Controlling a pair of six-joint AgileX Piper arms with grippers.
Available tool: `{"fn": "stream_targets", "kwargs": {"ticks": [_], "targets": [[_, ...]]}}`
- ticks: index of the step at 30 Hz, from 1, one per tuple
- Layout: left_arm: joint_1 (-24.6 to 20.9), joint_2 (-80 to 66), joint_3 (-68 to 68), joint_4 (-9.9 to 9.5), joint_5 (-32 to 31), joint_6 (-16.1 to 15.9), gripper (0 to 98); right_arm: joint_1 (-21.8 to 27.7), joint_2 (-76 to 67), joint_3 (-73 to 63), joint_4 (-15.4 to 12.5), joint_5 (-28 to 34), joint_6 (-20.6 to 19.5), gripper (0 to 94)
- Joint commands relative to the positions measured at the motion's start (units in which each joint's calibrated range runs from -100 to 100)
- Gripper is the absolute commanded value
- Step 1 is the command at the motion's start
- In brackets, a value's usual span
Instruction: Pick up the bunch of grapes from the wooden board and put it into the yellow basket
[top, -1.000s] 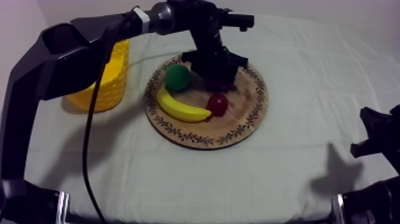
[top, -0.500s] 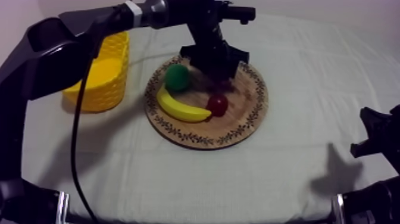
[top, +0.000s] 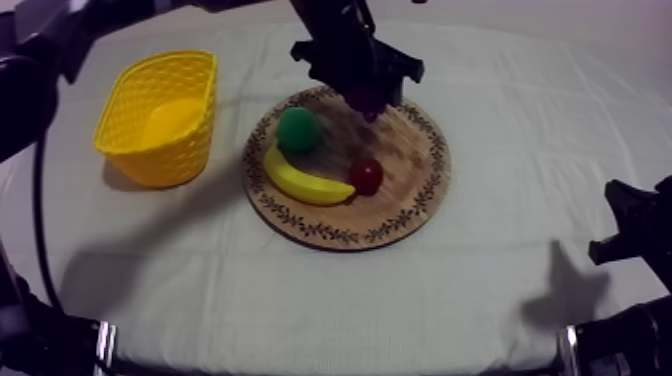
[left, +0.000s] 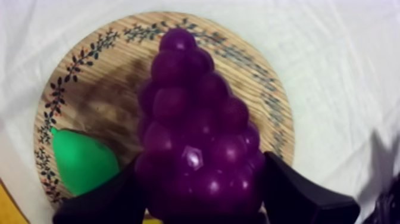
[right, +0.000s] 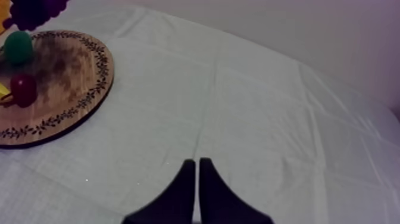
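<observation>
Grey-white cloth (top: 300, 300) covered the table. My left gripper (left: 199, 187) was clamped round the bunch of grapes (left: 190, 107), held over the wooden board (top: 400, 215). Beneath it lay the pear (top: 298, 130), banana (top: 305, 182) and small red fruit (top: 365, 175). The yellow basket (top: 170, 160) stood well apart from it. My right gripper (right: 197, 176) rested narrow, fingers together.

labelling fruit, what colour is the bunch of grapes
The bunch of grapes is dark purple, clearest in left wrist view.
</observation>
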Motion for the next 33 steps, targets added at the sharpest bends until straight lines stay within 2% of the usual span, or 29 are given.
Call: {"fn": "stream_targets", "kwargs": {"ticks": [1,8,19,25,33], "targets": [[0.3,-3.3,2.1,-0.17,-0.2,-1.4,50.8,0.0,0.0,0.0,0.0,0.0,0.0,0.5],[1.3,-11.3,9.7,-1.11,-1.7,-3.6,50.7,0.0,0.0,0.0,0.0,0.0,0.0,0.5],[0.8,-22.0,19.1,-1.07,-3.6,-2.0,51.0,0.0,0.0,0.0,0.0,0.0,0.0,0.5],[-1.7,-27.5,21.6,-1.06,-3.1,-1.6,50.8,0.0,0.0,0.0,0.0,0.0,0.0,0.5],[-7.4,-34.3,26.3,-0.73,-2.9,-1.5,50.9,0.0,0.0,0.0,0.0,0.0,0.0,0.5]]}}
